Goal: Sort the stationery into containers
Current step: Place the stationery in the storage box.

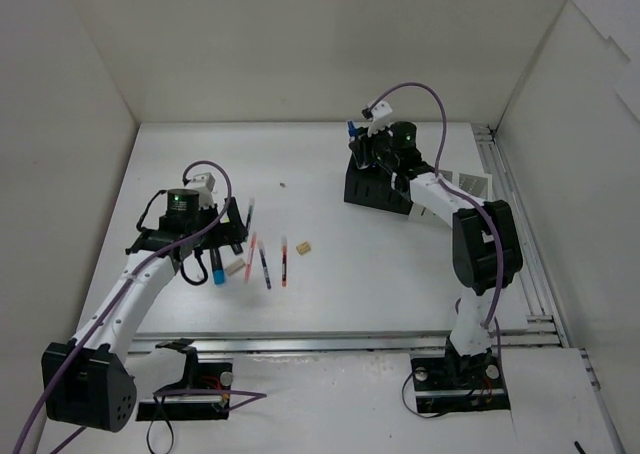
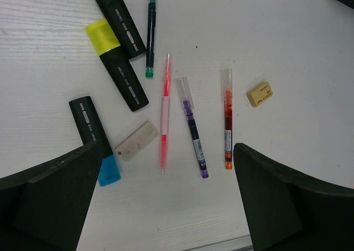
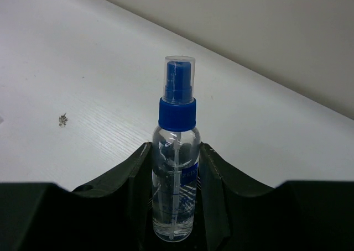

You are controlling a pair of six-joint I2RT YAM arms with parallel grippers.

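Since the right gripper (image 3: 175,173) is clamped on the blue-capped spray bottle (image 3: 177,113), I judge it is kept upright to enter a compartment base first. It sits at the black organizer (image 1: 372,189); I cannot tell whether it is seated. The left gripper (image 2: 166,204) hovers, jaws wide apart, straddling the pink pen (image 2: 165,115) and purple pen (image 2: 193,132) lying on the table (image 2: 287,35) among highlighters (image 2: 117,68) and erasers (image 2: 259,93).

surface (image 1: 400,284): white wood-grain board is lying flat | back wall (image 1: 320,44), left wall (image 1: 50,174) and right wall (image 1: 590,154) are standing plain white around it | metal rails (image 1: 350,342) are running along near and right edges | light is falling evenly
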